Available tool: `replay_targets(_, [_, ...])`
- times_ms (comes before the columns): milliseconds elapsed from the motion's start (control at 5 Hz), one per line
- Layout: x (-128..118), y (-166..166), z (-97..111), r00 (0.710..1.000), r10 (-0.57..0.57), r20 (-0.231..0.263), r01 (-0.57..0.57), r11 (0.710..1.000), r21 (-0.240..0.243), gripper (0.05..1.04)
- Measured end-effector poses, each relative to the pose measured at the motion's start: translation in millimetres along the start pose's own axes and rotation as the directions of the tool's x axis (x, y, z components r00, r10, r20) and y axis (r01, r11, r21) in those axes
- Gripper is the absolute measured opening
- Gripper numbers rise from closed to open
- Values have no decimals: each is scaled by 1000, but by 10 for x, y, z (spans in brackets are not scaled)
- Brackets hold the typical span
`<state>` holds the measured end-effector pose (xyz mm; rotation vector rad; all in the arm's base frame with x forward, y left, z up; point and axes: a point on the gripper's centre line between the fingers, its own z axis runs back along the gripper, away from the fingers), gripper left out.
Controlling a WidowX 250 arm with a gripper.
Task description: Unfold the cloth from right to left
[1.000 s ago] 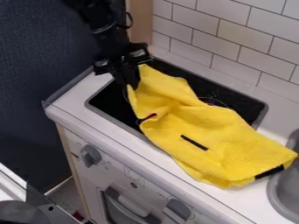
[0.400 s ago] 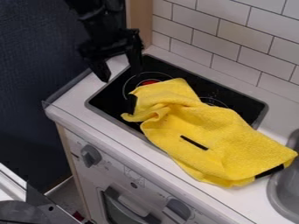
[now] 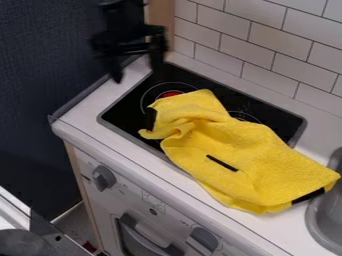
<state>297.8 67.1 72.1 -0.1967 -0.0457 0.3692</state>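
Observation:
My gripper (image 3: 138, 75) hangs open above the left back corner of the stove, its two fingers spread wide with nothing between them. Below it and to the right, apart from it, lies the yellow cloth (image 3: 250, 157), stretched from the middle of the black cooktop to the counter at the right. The cloth's left end is bunched with small folds, and a black patch shows at that edge. Black marks also show near its middle and at its lower right corner.
Around the black cooktop (image 3: 127, 112) runs a white counter (image 3: 87, 120). A tiled wall (image 3: 287, 50) stands behind, a wooden post (image 3: 160, 25) at the back left, and a grey basin (image 3: 320, 220) at the right edge.
The gripper has let go of the cloth's left end and moved up and left, opening. That end has dropped onto the cooktop, uncovering a red-centred burner ring.

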Motion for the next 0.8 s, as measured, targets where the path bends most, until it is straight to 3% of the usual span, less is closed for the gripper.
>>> replay_targets(200, [64, -456, -91, 994, -100, -32, 102, 994, 39, 1001])
replay_targets(400, [198, -742, -75, 984, -176, -5, 176, 978, 109, 1001])
replay_targets(600, [425, -901, -149, 971, -237, 30, 232, 966, 116, 1001])
replay_targets(800, [642, -1080, -279, 956, -292, -16, 292, 947, 131, 1001])
